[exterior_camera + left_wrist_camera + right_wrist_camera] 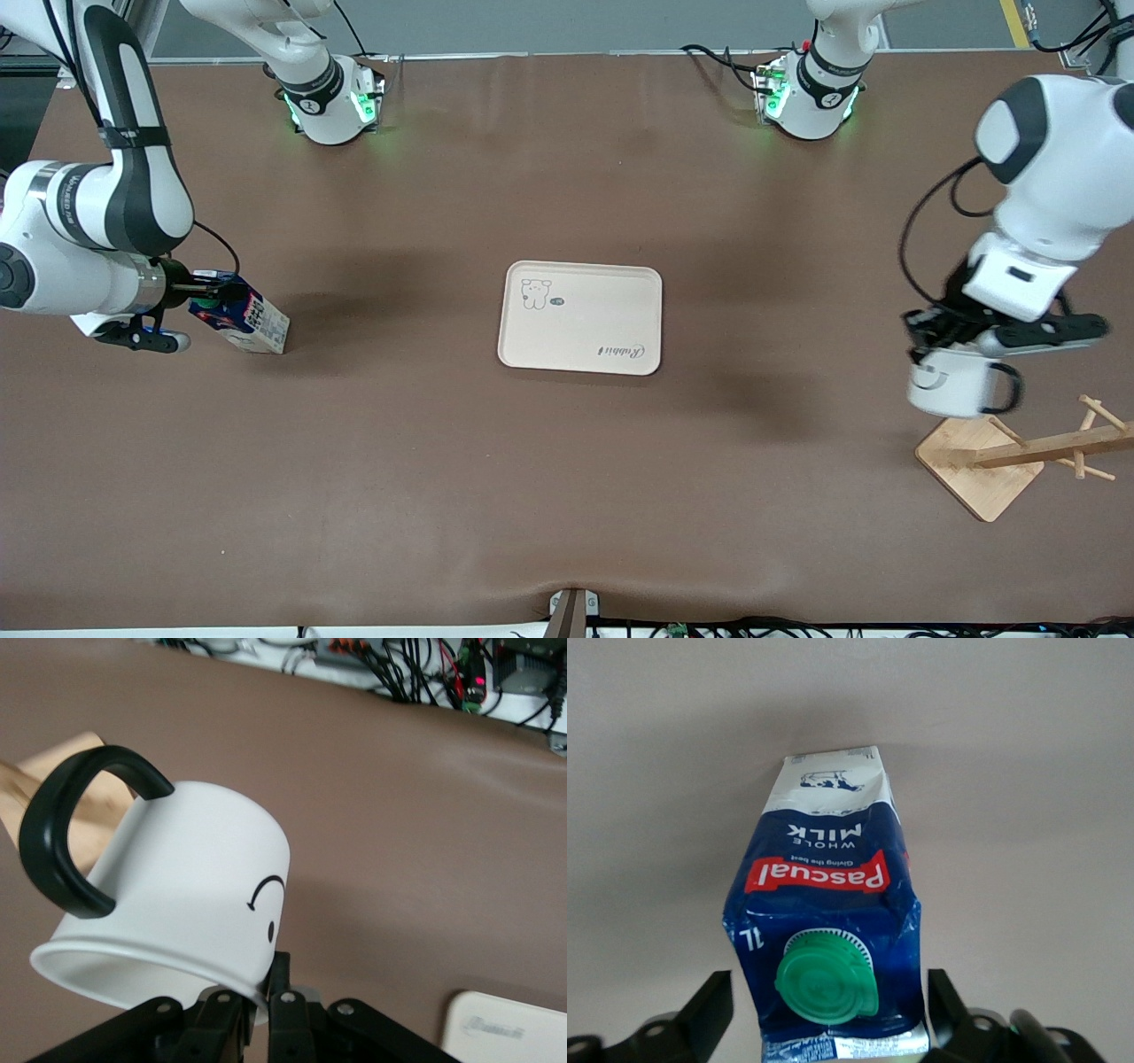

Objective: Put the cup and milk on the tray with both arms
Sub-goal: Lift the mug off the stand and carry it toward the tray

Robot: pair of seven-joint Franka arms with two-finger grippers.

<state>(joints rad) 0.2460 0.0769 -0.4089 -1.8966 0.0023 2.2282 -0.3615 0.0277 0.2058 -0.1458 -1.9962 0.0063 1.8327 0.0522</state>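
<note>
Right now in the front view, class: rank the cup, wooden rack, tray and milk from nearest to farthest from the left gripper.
1. Cup, held in the left gripper.
2. Wooden rack, just beneath.
3. Tray, at the table's middle.
4. Milk, at the right arm's end.

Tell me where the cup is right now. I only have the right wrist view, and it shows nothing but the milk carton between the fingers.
Observer: The cup hangs in the left gripper, pinched at its rim, over the table beside the wooden rack.
Operator: Anything on the tray?
Observer: No. The tray at the middle of the table holds nothing.
Operator: Is the milk upright?
Observer: No. The milk is tilted, with the right gripper still open around its top, toward the right arm's end of the table.
</note>
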